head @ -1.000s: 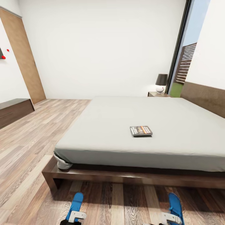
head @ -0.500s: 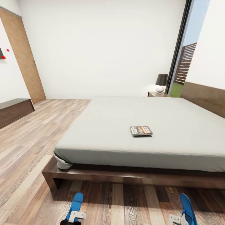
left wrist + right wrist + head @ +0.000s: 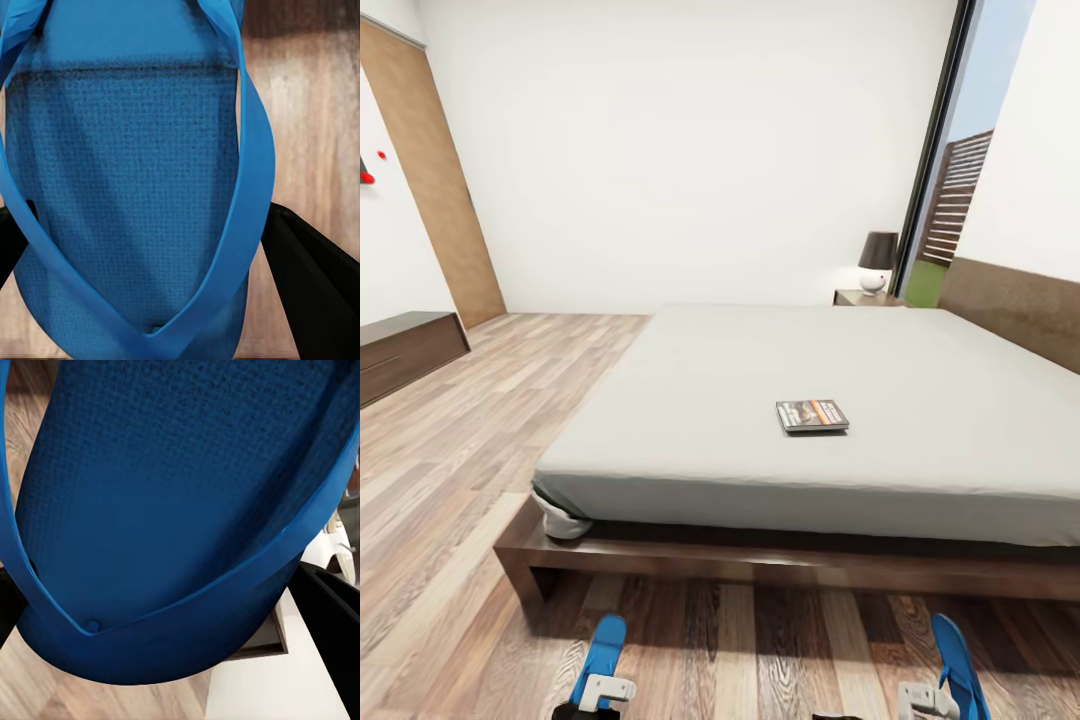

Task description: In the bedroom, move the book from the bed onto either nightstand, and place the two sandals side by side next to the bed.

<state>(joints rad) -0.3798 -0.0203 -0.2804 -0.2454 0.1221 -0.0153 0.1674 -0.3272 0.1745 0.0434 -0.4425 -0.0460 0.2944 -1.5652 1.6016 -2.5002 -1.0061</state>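
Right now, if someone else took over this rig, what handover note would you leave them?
Left gripper: shut on left sandal, above the floor at the bed's foot.
Right gripper: shut on right sandal, tilted on edge.
Book lies on the bed; nightstand is at the bed's far corner, with a lamp on it.
Done: both sandals picked up.
Left: set sandals side by side by the bed, move book to nightstand.

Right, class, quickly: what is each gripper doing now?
Left gripper: shut on a blue sandal.
Right gripper: shut on the other blue sandal.

The book [image 3: 812, 415] lies on the bed [image 3: 690, 400]; nightstand [image 3: 865, 298] behind.
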